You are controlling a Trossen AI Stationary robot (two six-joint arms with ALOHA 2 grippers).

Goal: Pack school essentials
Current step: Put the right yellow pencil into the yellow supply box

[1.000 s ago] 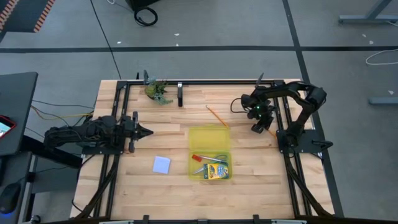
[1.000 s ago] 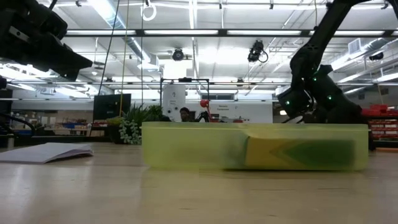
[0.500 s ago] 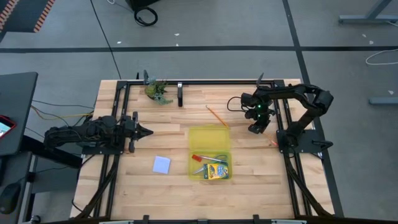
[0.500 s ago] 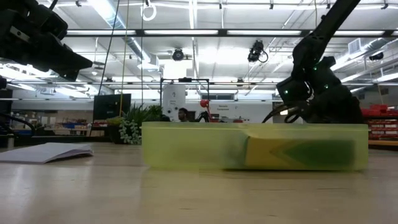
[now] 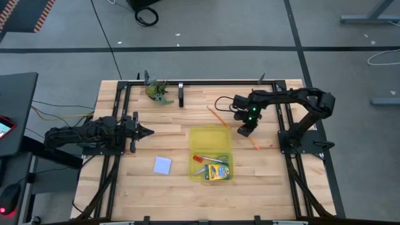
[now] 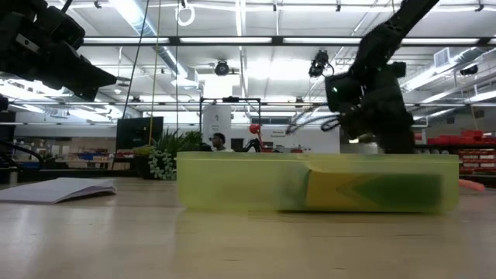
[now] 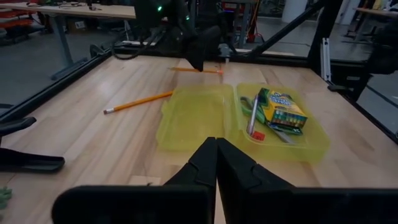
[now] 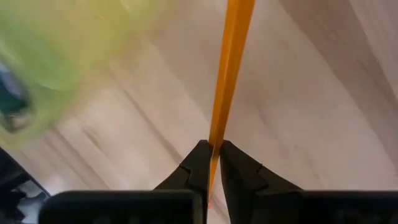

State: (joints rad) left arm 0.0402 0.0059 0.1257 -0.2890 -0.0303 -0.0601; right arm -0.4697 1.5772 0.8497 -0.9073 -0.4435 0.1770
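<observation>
My right gripper (image 5: 245,130) hangs just past the far right corner of the open translucent yellow case (image 5: 210,139) and is shut on an orange pencil (image 5: 254,142). The case's near half holds the green-handled scissors (image 7: 283,132), the crayon box (image 5: 218,172) and a silver pen with a red end (image 7: 257,135). A second, yellower pencil (image 5: 217,116) lies flat on the table by the case's far edge. The pale blue note pad (image 5: 162,165) lies flat left of the case. My left gripper (image 5: 147,132) waits shut at the table's left. My right gripper pinches the orange pencil between its two fingers (image 8: 200,163), partway along the shaft (image 8: 217,134). The pencil runs on forward along the line of the fingers. In the high view it trails from the gripper toward the near right, that end (image 5: 257,148) low over the table.
A greenish leafy clump (image 5: 157,90) sits at the far edge, left of centre. Black frame rails (image 5: 200,82) run along the far edge and both sides. Bare wood lies right of the case and in front of it.
My right gripper has moved toward the table's left, from near the right rail to the case's far right corner, carrying the orange pencil with it. The left arm and the things on the table have stayed put.
</observation>
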